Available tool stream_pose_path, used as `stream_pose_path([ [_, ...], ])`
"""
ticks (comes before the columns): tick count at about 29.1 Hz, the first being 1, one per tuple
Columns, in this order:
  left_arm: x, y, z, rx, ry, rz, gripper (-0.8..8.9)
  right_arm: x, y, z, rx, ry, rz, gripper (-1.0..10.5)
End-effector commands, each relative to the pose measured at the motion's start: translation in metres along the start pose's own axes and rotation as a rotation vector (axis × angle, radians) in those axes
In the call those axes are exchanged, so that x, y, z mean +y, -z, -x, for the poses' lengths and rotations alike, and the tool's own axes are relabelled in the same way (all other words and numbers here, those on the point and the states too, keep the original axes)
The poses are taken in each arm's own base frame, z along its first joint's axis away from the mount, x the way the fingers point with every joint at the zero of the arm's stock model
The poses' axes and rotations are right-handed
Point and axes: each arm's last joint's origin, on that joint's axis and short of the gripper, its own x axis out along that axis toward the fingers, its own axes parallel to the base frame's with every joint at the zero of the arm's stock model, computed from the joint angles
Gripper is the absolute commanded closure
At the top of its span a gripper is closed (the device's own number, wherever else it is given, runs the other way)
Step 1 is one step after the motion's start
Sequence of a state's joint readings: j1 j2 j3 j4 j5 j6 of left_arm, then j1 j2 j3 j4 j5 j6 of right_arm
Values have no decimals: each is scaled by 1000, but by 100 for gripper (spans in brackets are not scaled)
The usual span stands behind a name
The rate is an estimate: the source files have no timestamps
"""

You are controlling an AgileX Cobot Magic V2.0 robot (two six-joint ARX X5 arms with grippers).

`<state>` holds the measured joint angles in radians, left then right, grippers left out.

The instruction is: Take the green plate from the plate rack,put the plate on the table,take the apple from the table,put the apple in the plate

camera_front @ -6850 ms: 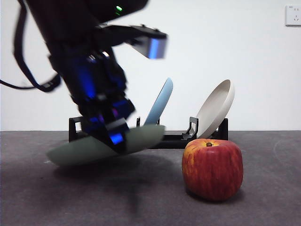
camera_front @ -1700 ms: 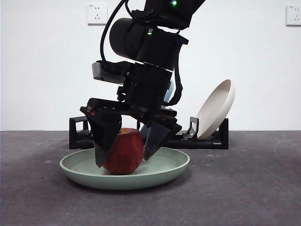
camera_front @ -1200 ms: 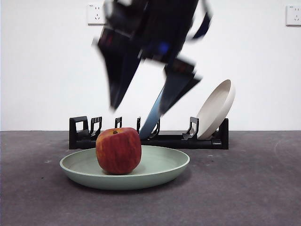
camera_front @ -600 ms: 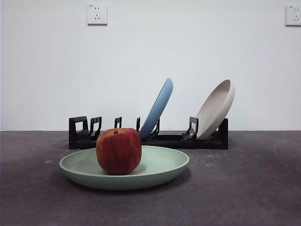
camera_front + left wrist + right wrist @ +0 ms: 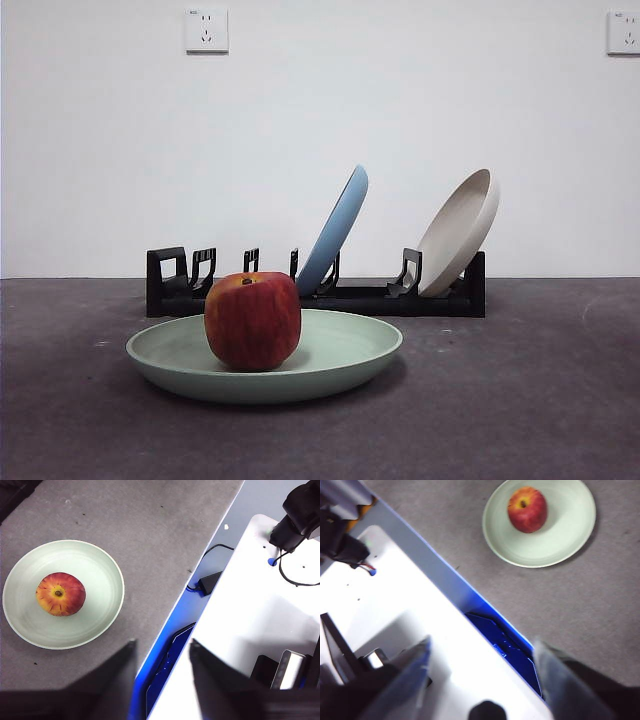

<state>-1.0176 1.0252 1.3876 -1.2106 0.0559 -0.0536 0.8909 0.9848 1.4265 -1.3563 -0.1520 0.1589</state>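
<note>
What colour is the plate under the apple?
Pale sage green: the green plate holding the apple shows best in the front view.

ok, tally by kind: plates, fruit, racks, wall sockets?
Plates: 3 (green plate, light blue plate, beige plate)
Fruit: 1 (apple)
Racks: 1 (plate rack)
Wall sockets: 2 (left socket, right socket)
Total: 7

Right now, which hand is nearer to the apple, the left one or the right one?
Hard to tell. The left hand and the right hand both hang open, high and off to the side, over the table's edge, well clear of the apple in the green plate.
</note>
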Motion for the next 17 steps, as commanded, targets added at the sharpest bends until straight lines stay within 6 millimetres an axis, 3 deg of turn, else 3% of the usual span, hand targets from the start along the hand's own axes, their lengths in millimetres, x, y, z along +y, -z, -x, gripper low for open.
stream_pose_path([
  [1,-1,0,1,-5,4,4,822,0,2,0,20,0,11,954],
  [17,-1,-1,1,-15,1,3,817,0,4,3,8,1,11,946],
])
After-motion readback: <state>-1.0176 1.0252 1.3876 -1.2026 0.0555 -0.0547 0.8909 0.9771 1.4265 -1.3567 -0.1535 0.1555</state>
